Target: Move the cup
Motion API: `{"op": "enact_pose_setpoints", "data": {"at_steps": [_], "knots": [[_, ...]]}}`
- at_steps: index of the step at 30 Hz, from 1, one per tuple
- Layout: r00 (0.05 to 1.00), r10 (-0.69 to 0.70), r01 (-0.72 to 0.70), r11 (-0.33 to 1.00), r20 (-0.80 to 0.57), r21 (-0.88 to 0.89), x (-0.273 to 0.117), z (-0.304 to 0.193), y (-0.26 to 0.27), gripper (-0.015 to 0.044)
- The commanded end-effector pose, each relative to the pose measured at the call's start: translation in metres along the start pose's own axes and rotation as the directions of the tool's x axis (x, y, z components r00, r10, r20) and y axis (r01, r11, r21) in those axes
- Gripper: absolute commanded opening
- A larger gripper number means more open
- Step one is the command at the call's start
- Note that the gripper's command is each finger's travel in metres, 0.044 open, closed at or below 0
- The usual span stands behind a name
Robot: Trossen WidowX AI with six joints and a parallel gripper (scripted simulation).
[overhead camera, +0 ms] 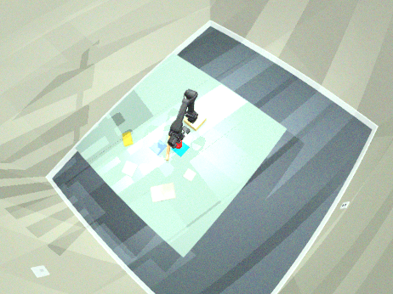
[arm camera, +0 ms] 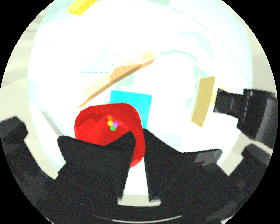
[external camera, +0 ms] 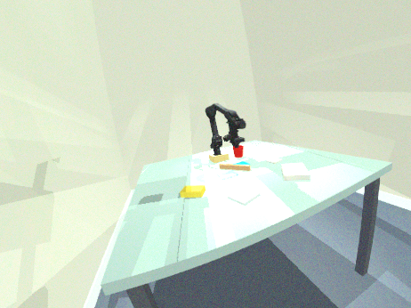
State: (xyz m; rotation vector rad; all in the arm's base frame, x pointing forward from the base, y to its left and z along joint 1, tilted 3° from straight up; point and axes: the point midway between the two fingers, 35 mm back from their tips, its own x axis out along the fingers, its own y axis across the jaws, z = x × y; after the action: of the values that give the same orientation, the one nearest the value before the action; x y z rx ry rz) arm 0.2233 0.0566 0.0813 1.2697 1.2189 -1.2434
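Overhead, jaws clamp one red cup (arm camera: 108, 131) above one cyan pad (arm camera: 133, 105).

We see a pale green table (external camera: 169, 228) on dark legs. At its centre lies a cyan pad (overhead camera: 182, 149), with a tan wooden bar (overhead camera: 168, 153) touching its 9 o'clock edge. A yellow block (overhead camera: 127, 138) lies farther toward 9 o'clock, and a white slab (overhead camera: 162, 192) toward 6 o'clock.

Hand (arm camera: 128, 160) clamped on red cup (arm camera: 109, 131); marbles (arm camera: 113, 123) inside; cyan pad (arm camera: 133, 105) beyond.
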Motion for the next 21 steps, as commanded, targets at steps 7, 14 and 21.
{"op": "enact_pose_setpoints", "data": {"at_steps": [7,14,21], "knots": [[1.000,-0.001,0.001,1.000,-0.004,0.002,0.005,-0.005,-0.006,0.0000],[1.000,-0.001,0.001,1.000,-0.004,0.002,0.015,-0.005,-0.005,0.0000],[1.000,-0.001,0.001,1.000,-0.004,0.002,0.024,-0.005,-0.005,0.0000]]}}
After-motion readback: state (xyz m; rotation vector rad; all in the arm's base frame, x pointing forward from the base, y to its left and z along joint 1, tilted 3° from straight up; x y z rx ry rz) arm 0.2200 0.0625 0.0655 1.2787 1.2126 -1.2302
